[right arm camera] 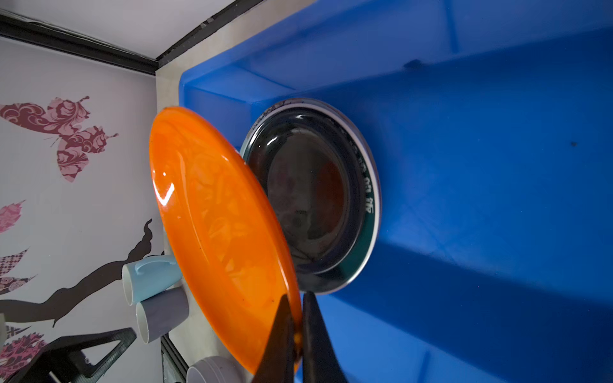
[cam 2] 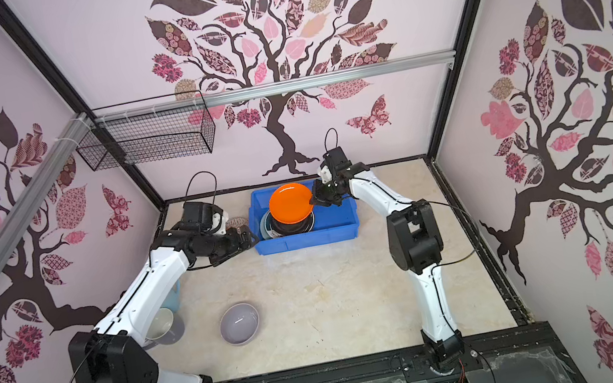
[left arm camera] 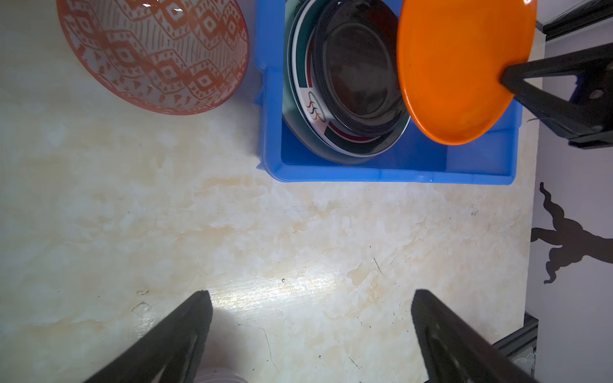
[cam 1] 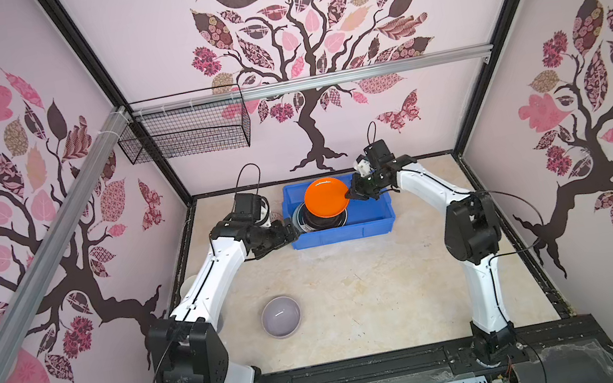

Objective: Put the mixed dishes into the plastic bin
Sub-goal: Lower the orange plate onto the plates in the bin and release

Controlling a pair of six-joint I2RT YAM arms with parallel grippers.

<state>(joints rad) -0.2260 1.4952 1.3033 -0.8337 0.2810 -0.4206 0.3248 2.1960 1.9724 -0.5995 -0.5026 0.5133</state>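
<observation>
1. The bin sits at the back middle of the table.
2. Stacked dishes lie in its left half; a plate hangs tilted above them.
3. A bowl stands just left of the bin; a second bowl lies front-left.
4. Mugs, seemingly two, sit far left.

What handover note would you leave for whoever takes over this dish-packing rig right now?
Left tool: open, empty, beside the blue bin.
Right tool: shut on the orange plate, tilted over the bin.
Done: black plate on a striped plate inside the bin.
Left: release the plate; bin the orange-patterned bowl, lavender bowl, blue mug and grey mug from the table.
</observation>
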